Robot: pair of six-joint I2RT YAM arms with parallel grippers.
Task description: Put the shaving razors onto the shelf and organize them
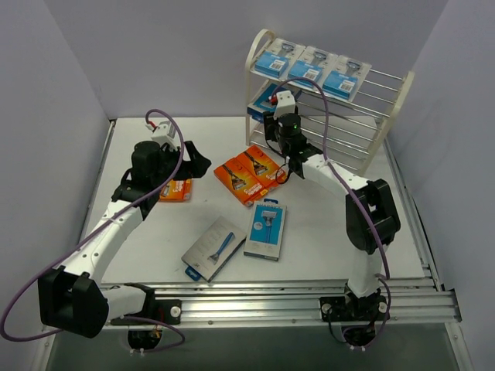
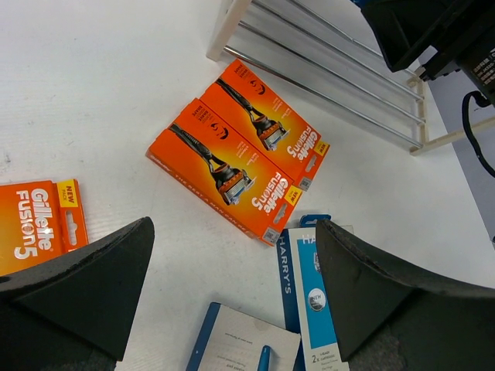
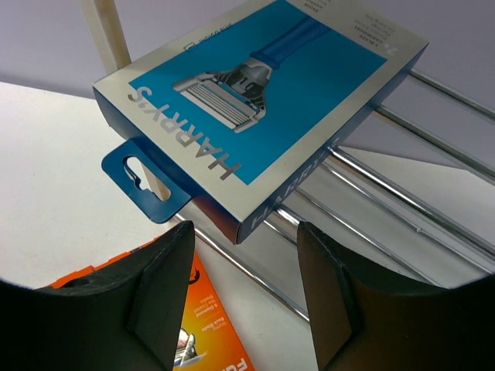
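The shelf (image 1: 402, 97) stands at the back right with three blue razor packs (image 1: 313, 68) on its top tier. A blue-and-grey Harry's pack (image 3: 255, 100) lies on the rods of a lower tier (image 3: 402, 201), just beyond my right gripper (image 3: 244, 286), which is open and holds nothing. Two orange boxes (image 2: 240, 166) lie side by side on the table, and a third orange box (image 2: 39, 224) is to the left. My left gripper (image 2: 232, 294) hovers open near the third orange box.
In the top view, the two loose packs (image 1: 265, 230), (image 1: 214, 247) lie mid-table toward the near edge. The third orange box (image 1: 176, 189) sits partly under the left arm. Grey walls close in the table on three sides, and a metal rail (image 1: 309, 301) runs along the front.
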